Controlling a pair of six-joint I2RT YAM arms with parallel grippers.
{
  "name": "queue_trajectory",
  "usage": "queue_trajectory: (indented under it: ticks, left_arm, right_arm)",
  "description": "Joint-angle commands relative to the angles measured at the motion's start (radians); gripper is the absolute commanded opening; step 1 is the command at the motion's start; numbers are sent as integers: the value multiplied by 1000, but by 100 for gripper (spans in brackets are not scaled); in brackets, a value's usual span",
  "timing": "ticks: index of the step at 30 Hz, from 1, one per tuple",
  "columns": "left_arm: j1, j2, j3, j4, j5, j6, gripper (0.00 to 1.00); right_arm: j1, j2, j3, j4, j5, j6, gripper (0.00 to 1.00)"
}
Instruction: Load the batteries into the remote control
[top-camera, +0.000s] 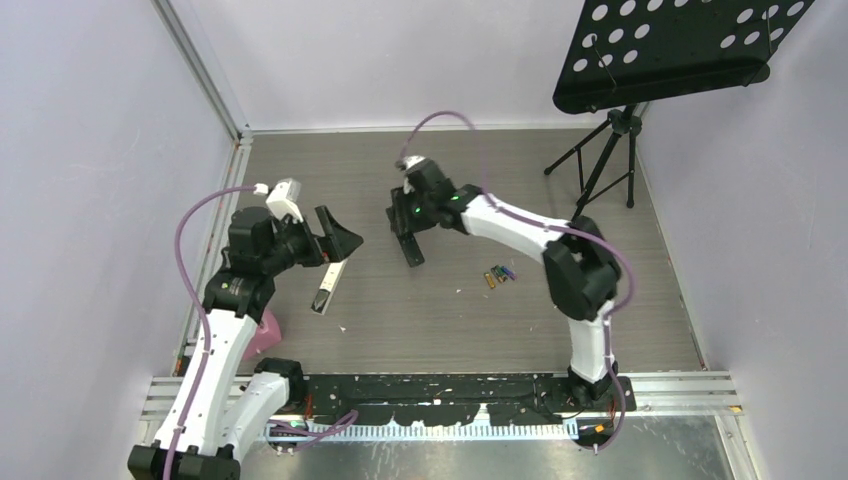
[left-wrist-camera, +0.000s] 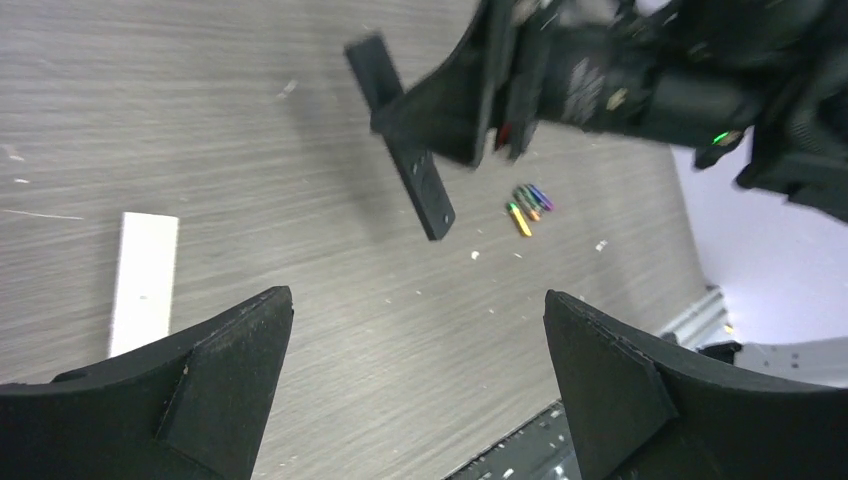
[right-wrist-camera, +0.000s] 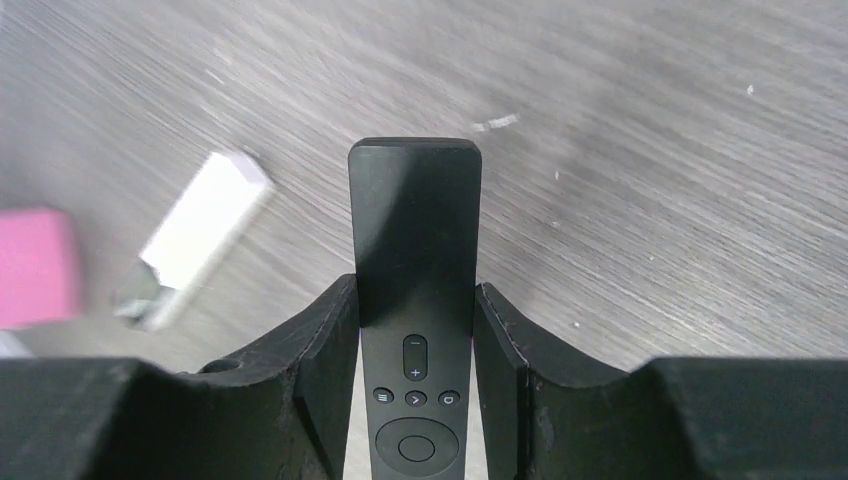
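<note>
Near the middle of the table (top-camera: 450, 320), the right gripper (top-camera: 405, 218) is clamped on a black remote (top-camera: 411, 248), one finger on each long edge. The wrist view shows the remote (right-wrist-camera: 415, 220) button side up. Its button end sits between the fingers and its plain end points straight out past the tips. From above, its long axis runs roughly away from the arm bases, with the near end leaning slightly right. Whether that end touches the wood cannot be told. The batteries (top-camera: 500, 274) lie loose on the table to the right of the remote and apart from it, in a tight cluster of orange-gold, green and purple-blue cells. They lie flat and roughly parallel, on a slant. The right arm's white forearm passes just beyond them. To the left of the remote, the left gripper (top-camera: 340, 238) hangs with its fingers spread wide and nothing between them. A white slab (top-camera: 328, 285) lies flat just below it, lengthwise toward the bases. A pink block (top-camera: 262, 335) sits further left of the remote, by the left arm. A black music stand (top-camera: 680, 45) on a tripod stands far to the remote's right.
</note>
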Motion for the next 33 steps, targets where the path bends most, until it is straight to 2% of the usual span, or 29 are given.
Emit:
queue_trajectory:
  ticks: [1,3,7,12,16,20,24,28,33]
  left_arm:
    - [-3,22,-44,195,191,-113,100]
    - [-3,38,-63,246,235,-164,100]
    - [-4,68,-97,395,343,-311,100]
    - [-21,96,-181,745,442,-575,100]
    - [-39,125,-178,797,437,-629,100]
    - [-42,154,-166,795,410,-676,100]
    - [-42,224,-132,824,470,-744,99]
    - [-42,262,-142,973,499,-850,89]
    - [-42,269,-143,983,493,-861,75]
  right_arm:
    - [-80,-198,-133,357,-202,373,31]
    - [-98,-241,-196,504,-274,494,32]
    - [-110,-295,-267,694,-321,674,32]
    - [-112,-290,-303,914,-382,905,33]
    - [-109,-263,-313,1090,-434,1062,33]
    - [-101,-242,-309,1174,-467,1128,33]
    - [-97,-243,-325,1197,-477,1141,33]
    - [-95,-252,-341,1191,-478,1125,33]
    - [-95,-245,-348,1189,-489,1119,33]
